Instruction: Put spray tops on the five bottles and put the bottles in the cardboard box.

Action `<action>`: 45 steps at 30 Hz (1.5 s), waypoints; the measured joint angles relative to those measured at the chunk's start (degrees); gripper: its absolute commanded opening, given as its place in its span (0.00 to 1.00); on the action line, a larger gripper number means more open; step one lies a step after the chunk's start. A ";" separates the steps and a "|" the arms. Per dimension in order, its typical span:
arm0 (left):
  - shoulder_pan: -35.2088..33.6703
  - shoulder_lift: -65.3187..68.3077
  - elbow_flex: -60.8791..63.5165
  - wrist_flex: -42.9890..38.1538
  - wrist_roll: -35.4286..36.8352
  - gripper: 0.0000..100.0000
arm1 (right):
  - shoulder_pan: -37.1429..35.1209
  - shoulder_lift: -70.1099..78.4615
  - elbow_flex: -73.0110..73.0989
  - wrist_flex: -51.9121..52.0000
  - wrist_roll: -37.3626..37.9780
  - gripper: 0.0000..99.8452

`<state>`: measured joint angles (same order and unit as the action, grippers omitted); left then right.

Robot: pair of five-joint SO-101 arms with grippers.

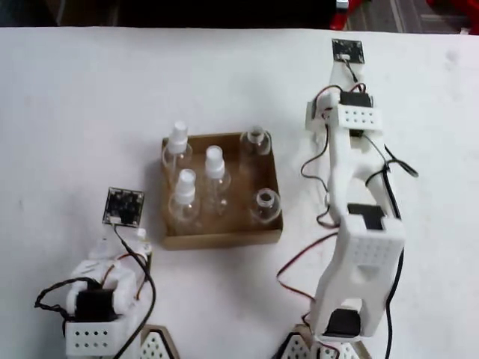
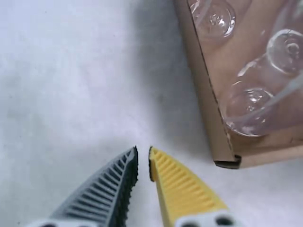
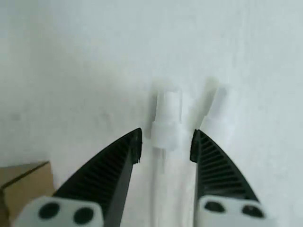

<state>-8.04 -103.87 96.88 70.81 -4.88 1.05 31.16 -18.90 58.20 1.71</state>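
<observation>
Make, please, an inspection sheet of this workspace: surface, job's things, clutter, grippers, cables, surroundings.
Surface: white table.
Job's things: the cardboard box holds five bottles; three wear spray tops, two have bare necks. Two loose spray tops lie on the table at the right gripper.
Clutter: nothing seen.
Grippers: left gripper shut on nothing, near a box corner; right gripper open, one loose top between its fingers, not gripped.
Cables: red and black wires hang beside the right arm; a black cable loops at the left arm.
Surroundings: dark area beyond the table's far edge.
</observation>
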 measured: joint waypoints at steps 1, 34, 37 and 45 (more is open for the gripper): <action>0.00 0.00 0.00 0.00 0.00 0.05 | 0.44 2.20 -2.20 0.44 0.00 0.14; 0.00 0.00 0.00 0.00 0.00 0.05 | 1.49 38.95 -70.42 34.73 7.91 0.02; 0.00 0.00 0.00 0.00 0.00 0.05 | 1.14 37.27 -72.97 38.33 7.91 0.02; 0.00 0.00 0.00 0.00 0.00 0.05 | -1.41 27.60 -72.79 39.03 8.00 0.02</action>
<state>-8.04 -103.87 96.88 70.81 -4.88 -0.35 58.77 -91.69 97.23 9.71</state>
